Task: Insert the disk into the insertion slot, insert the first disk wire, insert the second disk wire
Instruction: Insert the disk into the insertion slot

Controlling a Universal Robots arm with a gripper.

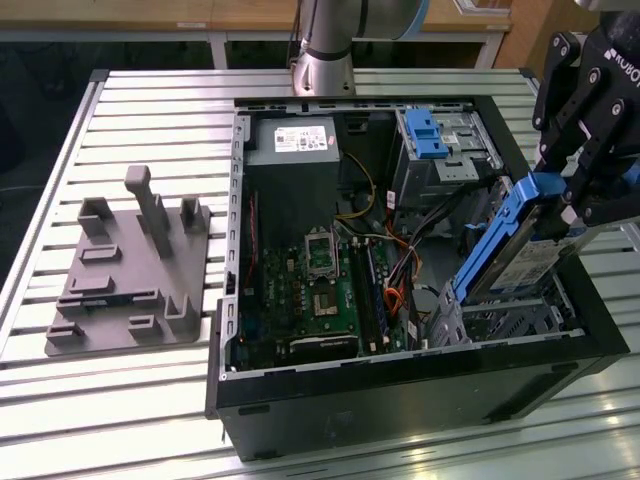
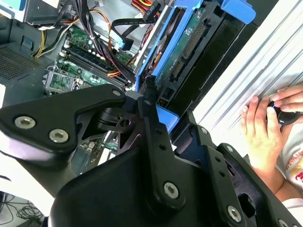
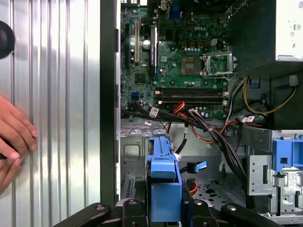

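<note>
My gripper (image 1: pixel 572 200) is shut on the upper end of the disk (image 1: pixel 520 250), a silver drive in a bright blue carrier. It holds the disk steeply tilted over the right front corner of the open computer case. The disk's lower end reaches the top of the insertion slot (image 1: pixel 505 320), a silver perforated cage. In the first wrist view the blue carrier (image 3: pixel 164 187) stands between my black fingers (image 3: pixel 137 208) above the cage's floor (image 3: pixel 135 158). The second wrist view shows the disk's green circuit side (image 2: pixel 187 49). A black cable with a blue plug (image 3: pixel 196 166) and orange wires (image 3: pixel 182 108) lie beside the cage.
A taller bay with a blue latch (image 1: pixel 430 135) stands behind the cage, with the power supply (image 1: pixel 292 140) at the back and the motherboard (image 1: pixel 320 290) in the middle. A grey fixture plate (image 1: pixel 125 270) lies on the slatted table. A person's hand (image 3: pixel 14 137) rests beside the case.
</note>
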